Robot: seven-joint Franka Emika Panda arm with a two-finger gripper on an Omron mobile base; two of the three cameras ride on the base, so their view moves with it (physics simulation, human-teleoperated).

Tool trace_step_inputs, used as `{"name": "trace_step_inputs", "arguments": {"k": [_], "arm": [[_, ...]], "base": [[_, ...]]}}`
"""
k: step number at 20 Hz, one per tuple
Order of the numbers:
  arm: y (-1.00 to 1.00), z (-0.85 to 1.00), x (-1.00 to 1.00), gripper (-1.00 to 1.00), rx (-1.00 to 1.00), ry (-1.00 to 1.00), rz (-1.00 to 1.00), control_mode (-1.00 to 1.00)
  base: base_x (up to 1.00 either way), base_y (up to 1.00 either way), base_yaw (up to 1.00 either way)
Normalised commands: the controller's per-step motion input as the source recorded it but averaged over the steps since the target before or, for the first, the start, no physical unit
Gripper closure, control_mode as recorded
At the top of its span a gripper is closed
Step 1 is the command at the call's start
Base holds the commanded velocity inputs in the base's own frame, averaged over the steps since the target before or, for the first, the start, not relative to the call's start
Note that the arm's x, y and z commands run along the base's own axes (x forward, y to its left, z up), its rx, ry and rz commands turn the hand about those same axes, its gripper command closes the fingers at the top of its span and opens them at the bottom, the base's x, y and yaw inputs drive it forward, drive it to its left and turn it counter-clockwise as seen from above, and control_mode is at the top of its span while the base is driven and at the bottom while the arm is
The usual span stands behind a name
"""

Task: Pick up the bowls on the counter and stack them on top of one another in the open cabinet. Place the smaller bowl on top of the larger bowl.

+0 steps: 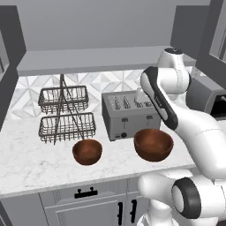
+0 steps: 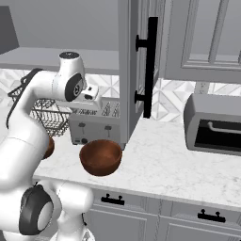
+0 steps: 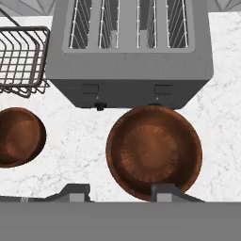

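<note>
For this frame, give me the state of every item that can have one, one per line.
larger bowl: upright, empty, on the counter in front of the toaster, not held.
smaller bowl: upright, empty, on the counter by the wire rack, not held.
open cabinet: doors swung open, no bowl on its shelf.
toaster: slots empty.
wire rack: both baskets empty.
pincer: above the larger bowl, gripping nothing.

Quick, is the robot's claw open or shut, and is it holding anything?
Gripper: open and holding nothing, hanging above the near rim of the larger bowl, which sits on the counter.
</note>
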Motion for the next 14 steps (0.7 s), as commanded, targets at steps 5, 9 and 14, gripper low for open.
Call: {"name": "trace_step_inputs", "arguments": {"k": [5,9,14], "arm": [[0.05,0.00,-0.34,-1.00,0.00,-0.01,0.03,-1.00],[0.61,0.00,-0.29,-1.00,0.00,-0.03,0.09,-1.00],[0.95,-0.05,-0.29,-1.00,-0.02,0.02,0.15,-1.00]], "base": [[0.00,0.00,0.00],[0.00,0.00,0.00],[0.00,0.00,0.00]]}}
